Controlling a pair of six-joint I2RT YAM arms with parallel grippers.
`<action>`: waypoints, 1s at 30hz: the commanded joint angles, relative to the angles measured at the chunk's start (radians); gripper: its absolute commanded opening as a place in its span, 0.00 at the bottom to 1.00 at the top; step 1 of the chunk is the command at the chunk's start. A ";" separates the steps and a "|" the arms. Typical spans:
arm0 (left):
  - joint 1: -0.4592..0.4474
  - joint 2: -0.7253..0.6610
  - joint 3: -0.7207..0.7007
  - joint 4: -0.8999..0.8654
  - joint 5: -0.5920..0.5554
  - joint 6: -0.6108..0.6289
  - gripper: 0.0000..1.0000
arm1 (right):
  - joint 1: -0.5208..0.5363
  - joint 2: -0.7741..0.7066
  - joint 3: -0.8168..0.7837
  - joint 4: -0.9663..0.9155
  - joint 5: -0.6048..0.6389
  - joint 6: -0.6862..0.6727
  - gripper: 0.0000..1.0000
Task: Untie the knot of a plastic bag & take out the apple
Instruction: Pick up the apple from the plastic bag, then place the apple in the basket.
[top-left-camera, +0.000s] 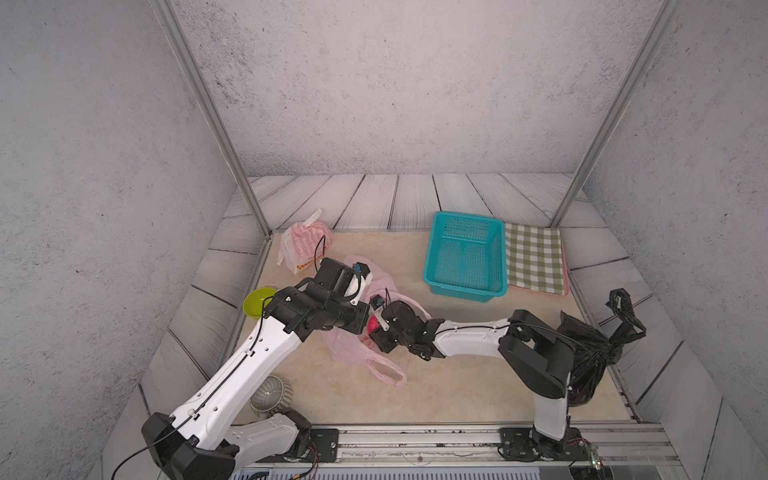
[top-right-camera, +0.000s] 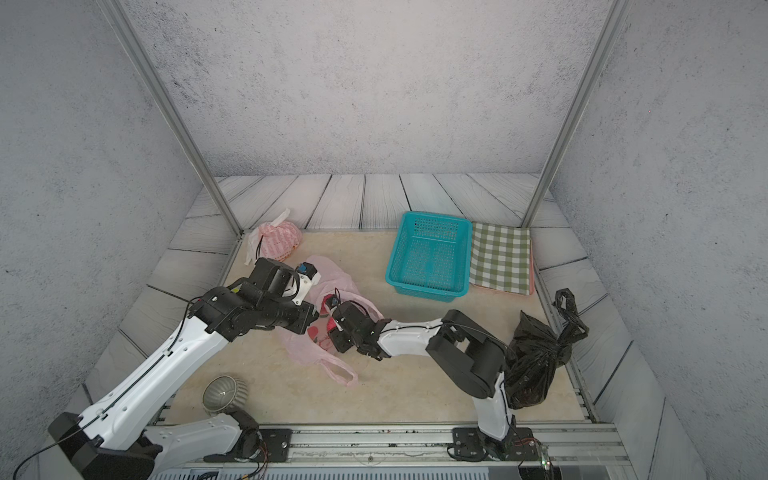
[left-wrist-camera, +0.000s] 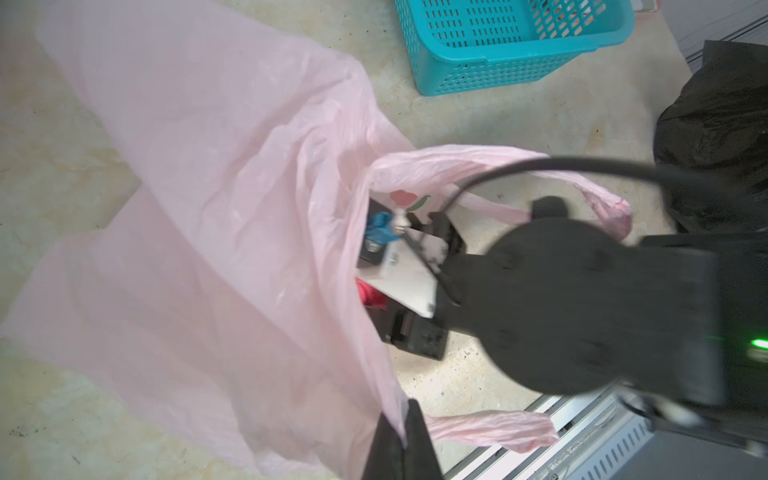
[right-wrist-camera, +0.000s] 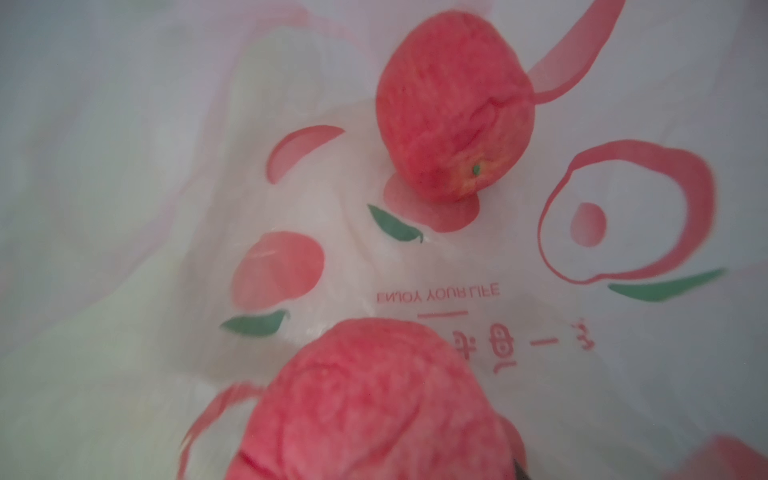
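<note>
Right wrist view: right end effector (top-left-camera: 376, 326) buried in mouth of pink bag (left-wrist-camera: 232, 208), left of centre on worktop (top-left-camera: 457, 374), hard against near apple (right-wrist-camera: 374, 399); cannot tell whether spread or clamped. Second apple (right-wrist-camera: 455, 120) deeper inside. Left end effector (left-wrist-camera: 401, 444) pressed together, pinching bag's rim. Could trap film along with fruit, or slip off round skin; could drag bag if rim pinch fails. Printed, seen mirrored: "ENJOY YOUR LIFE"; characters beneath unreadable.

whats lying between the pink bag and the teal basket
Nothing: only bare beige tabletop lies between the pink bag and the teal basket. The gap shows in both top views and in the left wrist view.
</note>
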 joint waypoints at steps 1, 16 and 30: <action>0.012 0.026 -0.005 0.025 0.012 0.015 0.00 | 0.015 -0.133 -0.077 -0.045 -0.113 0.034 0.46; 0.014 0.091 -0.002 0.166 0.139 -0.024 0.00 | 0.033 -0.744 -0.095 -0.463 0.125 0.001 0.46; 0.020 0.107 -0.037 0.302 0.252 0.021 0.34 | -0.525 -0.510 0.296 -0.690 0.158 0.144 0.46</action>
